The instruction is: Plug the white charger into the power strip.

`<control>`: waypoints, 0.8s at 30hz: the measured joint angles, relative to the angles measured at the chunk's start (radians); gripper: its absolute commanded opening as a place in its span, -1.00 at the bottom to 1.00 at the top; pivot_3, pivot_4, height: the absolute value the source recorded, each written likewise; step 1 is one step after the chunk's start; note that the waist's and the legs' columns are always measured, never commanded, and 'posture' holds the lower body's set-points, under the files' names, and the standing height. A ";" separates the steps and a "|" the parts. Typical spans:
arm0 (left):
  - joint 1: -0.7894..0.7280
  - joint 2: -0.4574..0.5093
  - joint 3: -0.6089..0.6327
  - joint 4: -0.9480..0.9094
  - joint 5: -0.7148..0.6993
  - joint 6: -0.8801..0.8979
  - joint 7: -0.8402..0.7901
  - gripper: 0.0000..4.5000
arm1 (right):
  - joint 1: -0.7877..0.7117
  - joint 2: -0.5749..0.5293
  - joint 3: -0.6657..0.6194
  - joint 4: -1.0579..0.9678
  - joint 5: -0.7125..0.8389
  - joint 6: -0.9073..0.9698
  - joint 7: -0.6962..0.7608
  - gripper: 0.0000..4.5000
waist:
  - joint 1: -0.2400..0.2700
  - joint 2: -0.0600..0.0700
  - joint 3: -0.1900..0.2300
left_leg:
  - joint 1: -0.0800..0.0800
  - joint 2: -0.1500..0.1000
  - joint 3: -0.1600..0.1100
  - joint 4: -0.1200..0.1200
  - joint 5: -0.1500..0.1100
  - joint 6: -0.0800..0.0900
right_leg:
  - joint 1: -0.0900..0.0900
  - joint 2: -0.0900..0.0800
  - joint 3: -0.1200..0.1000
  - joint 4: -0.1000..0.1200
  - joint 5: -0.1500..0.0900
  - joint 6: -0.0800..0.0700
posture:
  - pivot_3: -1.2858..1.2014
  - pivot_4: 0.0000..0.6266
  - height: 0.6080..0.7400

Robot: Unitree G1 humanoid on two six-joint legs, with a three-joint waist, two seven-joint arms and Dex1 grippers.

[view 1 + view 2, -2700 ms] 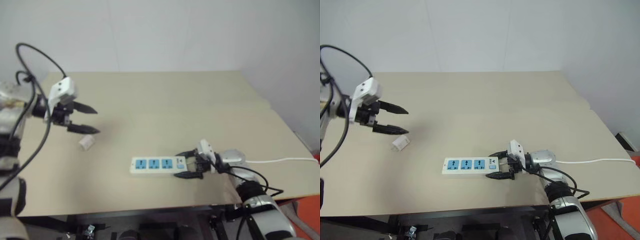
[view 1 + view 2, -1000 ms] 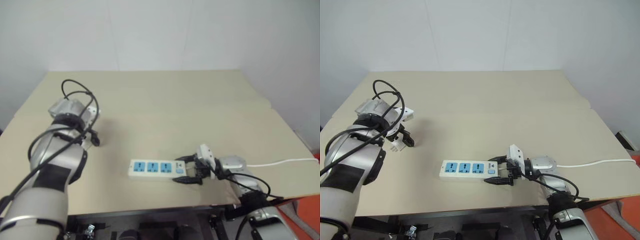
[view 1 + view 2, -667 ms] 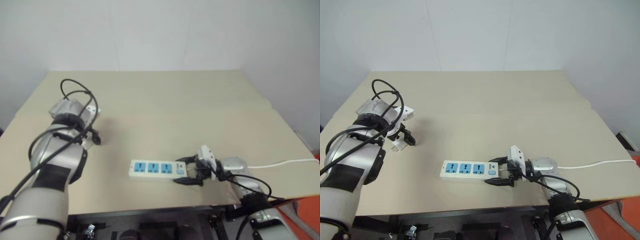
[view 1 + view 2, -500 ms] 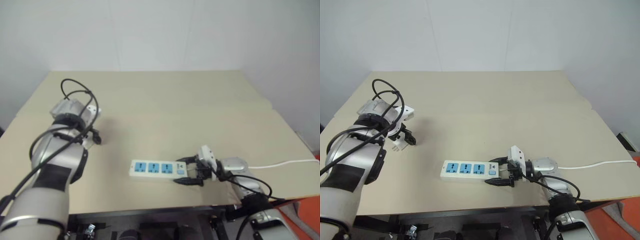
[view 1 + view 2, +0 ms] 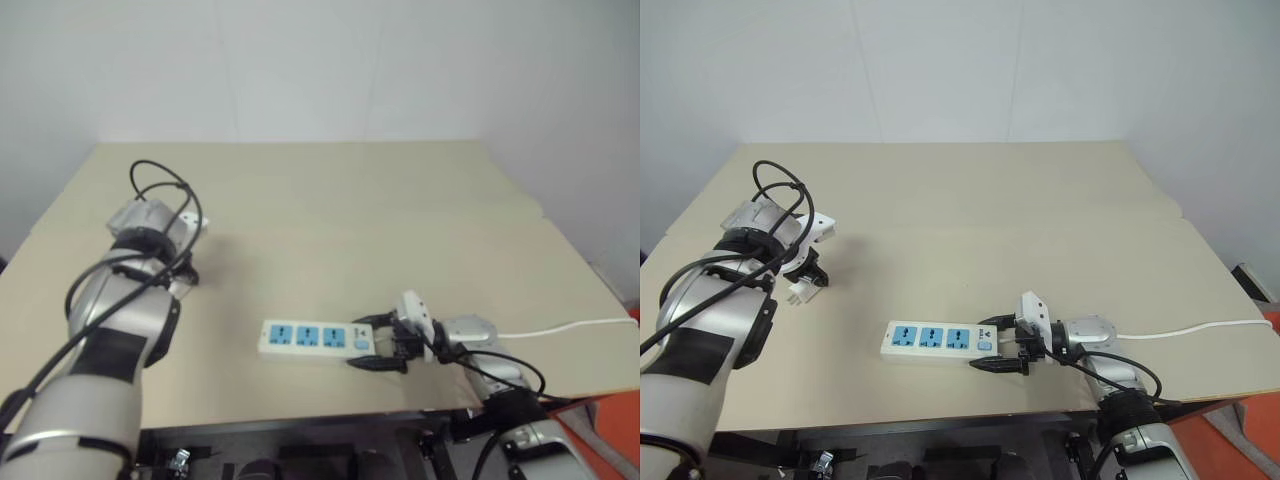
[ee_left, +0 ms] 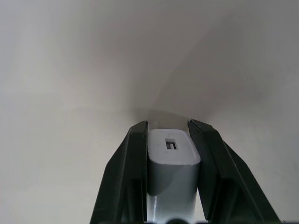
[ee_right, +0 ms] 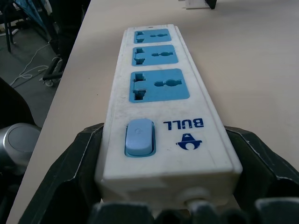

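Observation:
The white charger (image 6: 173,158), a small white block, sits on the table near its left side with my left gripper (image 6: 167,123) shut on it, one black finger against each flank. From the head it shows as the charger (image 5: 798,293) under the downward-pointing left gripper (image 5: 810,278). The power strip (image 5: 930,340) lies flat near the front edge, its three blue sockets facing up. My right gripper (image 5: 985,344) clasps its switch end from the right, a finger on each long side; the wrist view shows the strip (image 7: 159,93) running away between the fingers (image 7: 86,149).
The strip's white cord (image 5: 1190,328) runs right across the tan table (image 5: 990,210) toward its right edge. The table's front edge lies just below the strip. Black cables loop over my left wrist (image 5: 775,190).
My left arm came down from above the table onto the charger, and its fingers closed on it within the last second. The right gripper and the strip have stayed put.

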 measured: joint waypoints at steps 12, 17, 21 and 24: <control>0.082 0.099 0.185 -0.265 -0.198 -0.329 -0.161 -0.54 | 0.009 0.002 0.002 -0.007 0.000 -0.002 -0.006 0.53 | -0.001 0.000 0.000 | 0.000 0.001 -0.001 0.000 0.000 0.000 | -0.001 -0.001 0.000 0.000 0.000 0.000 | 0.03 -0.52 1.00; 0.272 0.118 0.318 -0.478 -0.386 -0.427 -0.289 -0.54 | -0.015 0.012 0.006 0.029 -0.002 -0.016 0.003 0.53 | -0.005 0.000 0.000 | 0.000 0.001 0.000 0.000 0.000 0.000 | -0.001 0.000 0.000 0.001 0.000 -0.001 | 0.03 -0.52 1.00; 0.403 0.107 0.409 -0.654 -0.545 -0.472 -0.370 -0.54 | -0.040 0.017 0.009 0.072 -0.006 -0.036 0.015 0.53 | -0.004 0.000 0.000 | 0.000 0.001 -0.001 0.002 0.000 0.000 | 0.000 0.000 0.000 0.001 0.000 -0.001 | 0.03 -0.52 1.00; 0.463 0.068 0.475 -0.781 -0.676 -0.457 -0.399 -0.54 | -0.054 0.025 0.011 0.093 -0.014 -0.051 0.020 0.53 | -0.001 0.000 0.000 | 0.000 0.001 -0.001 0.002 0.000 0.000 | 0.000 0.000 0.000 0.002 0.001 -0.001 | 0.03 -0.52 1.00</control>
